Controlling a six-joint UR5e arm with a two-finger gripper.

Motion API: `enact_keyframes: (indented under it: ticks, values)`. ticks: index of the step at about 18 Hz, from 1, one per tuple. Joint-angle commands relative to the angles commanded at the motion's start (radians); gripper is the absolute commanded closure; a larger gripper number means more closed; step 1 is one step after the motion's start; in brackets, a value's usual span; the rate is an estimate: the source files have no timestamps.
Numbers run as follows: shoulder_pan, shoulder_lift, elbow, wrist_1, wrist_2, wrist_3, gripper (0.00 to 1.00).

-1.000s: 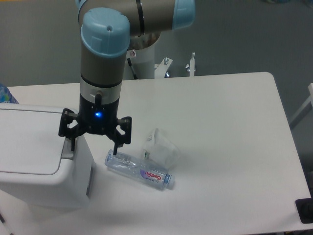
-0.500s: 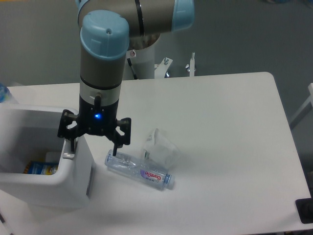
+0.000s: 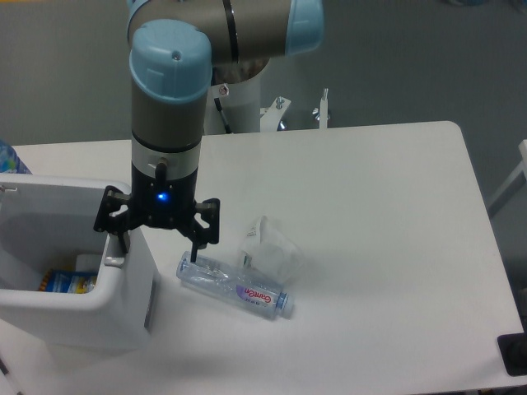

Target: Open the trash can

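Note:
The white trash can (image 3: 123, 317) stands at the table's left front corner with its lid (image 3: 58, 191) swung open out of view. Its inside shows, with a blue and yellow packet (image 3: 62, 281) at the bottom. My gripper (image 3: 156, 247) hangs open over the can's right rim and points down at a slant. Its left finger is right above the grey push-button (image 3: 114, 262). The right finger hangs outside the can, just over the bottle's end. Nothing is held between the fingers.
A clear plastic bottle (image 3: 235, 285) lies on the table just right of the can. A crumpled clear wrapper (image 3: 268, 247) sits beside it. The table's right edge and a dark object (image 3: 515, 354) are at the far right.
The lid was flat and shut a second ago and now stands open, showing the inside. My gripper has stayed nearly in place above the button.

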Motion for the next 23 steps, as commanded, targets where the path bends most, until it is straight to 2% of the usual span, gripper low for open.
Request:
enact_keyframes:
  ticks: [3,6,12,16,21,23]
  values:
    - [0.002,0.000,0.006,0.003,0.034,0.012,0.00]
    - [0.015,0.002,0.009,-0.002,0.074,0.086,0.00]
    - [0.129,-0.003,0.008,-0.002,0.077,0.227,0.00]
    - [0.227,-0.044,0.006,0.002,0.080,0.323,0.00]
    - [0.350,-0.060,-0.011,-0.017,0.081,0.556,0.00]
    - [0.371,-0.060,-0.043,-0.008,0.084,0.623,0.00]
